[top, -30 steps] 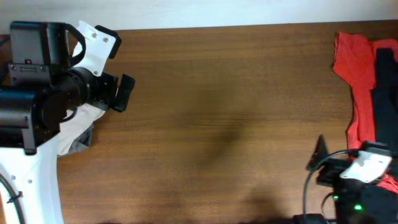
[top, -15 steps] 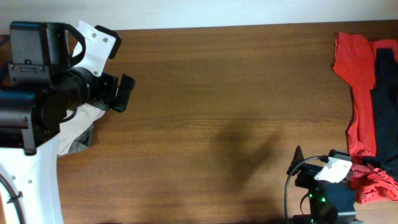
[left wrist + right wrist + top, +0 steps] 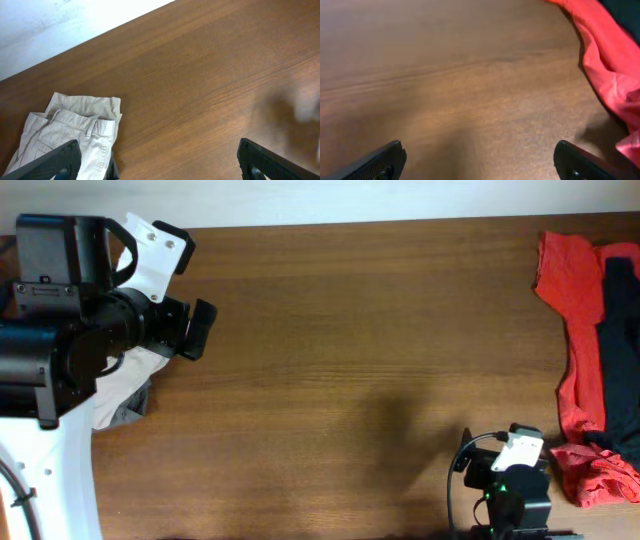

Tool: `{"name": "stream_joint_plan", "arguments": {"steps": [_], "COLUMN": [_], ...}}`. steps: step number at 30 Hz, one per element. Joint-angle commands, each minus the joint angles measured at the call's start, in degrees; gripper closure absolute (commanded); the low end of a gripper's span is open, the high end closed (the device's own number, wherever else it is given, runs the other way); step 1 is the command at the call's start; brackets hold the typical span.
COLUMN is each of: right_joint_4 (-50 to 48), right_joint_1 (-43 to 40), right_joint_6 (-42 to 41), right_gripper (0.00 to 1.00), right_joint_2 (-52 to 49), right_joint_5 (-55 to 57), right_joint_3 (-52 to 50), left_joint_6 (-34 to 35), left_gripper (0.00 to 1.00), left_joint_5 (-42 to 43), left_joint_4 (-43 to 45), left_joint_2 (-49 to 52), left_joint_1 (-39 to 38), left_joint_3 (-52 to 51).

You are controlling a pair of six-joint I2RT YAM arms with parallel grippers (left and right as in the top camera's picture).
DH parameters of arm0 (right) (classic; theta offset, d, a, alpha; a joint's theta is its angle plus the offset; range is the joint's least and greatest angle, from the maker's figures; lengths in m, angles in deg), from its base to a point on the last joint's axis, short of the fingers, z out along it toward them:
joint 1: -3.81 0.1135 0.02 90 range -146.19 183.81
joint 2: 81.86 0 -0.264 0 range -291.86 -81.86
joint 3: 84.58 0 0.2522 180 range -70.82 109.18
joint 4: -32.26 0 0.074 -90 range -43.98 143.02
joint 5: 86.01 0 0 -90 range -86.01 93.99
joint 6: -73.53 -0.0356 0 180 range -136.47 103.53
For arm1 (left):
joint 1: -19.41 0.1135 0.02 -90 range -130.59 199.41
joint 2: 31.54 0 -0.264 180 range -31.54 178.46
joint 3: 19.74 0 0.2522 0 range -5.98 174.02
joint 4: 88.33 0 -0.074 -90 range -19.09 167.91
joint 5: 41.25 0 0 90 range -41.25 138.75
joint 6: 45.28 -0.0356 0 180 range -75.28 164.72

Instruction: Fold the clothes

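Shorts (image 3: 75,132), beige and folded, lie near left gripper (image 3: 159,152); red garment (image 3: 610,65) near right gripper (image 3: 479,152); both spread wide, empty.

We are looking down on a brown table (image 3: 330,330) with a white strip running along the top edge. At the left of the frame, our left arm (image 3: 80,330) is hanging over a beige garment (image 3: 125,385) and covering most of it. At the right edge, a red garment (image 3: 565,290) is trailing from the upper corner to a crumpled end at the lower right, and a black garment (image 3: 622,330) is lying on it. Our right arm (image 3: 515,480) is sitting at the bottom edge, just left of that crumpled end, with a green light glowing on it.
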Motion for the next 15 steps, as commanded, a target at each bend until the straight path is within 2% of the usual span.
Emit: {"name": "stream_joint_plan", "arguments": {"steps": [1, 15], "right_joint_4": [0.85, 1.36], "right_joint_1": [-0.31, -0.31], "right_joint_6": [-0.85, -0.85], "right_gripper": [0.01, 0.01], "right_joint_2": [0.68, 0.68], "right_joint_5": [-0.28, -0.28], "right_joint_3": [-0.26, -0.26], "left_joint_6": [-0.85, -0.85], "left_gripper": [0.0, 0.0], "left_joint_5": [-0.22, -0.2], "left_joint_4": [0.02, 0.02], "left_joint_2": [-0.37, -0.37], "left_joint_1": [-0.2, -0.2], "left_joint_3": [-0.09, -0.09]}}
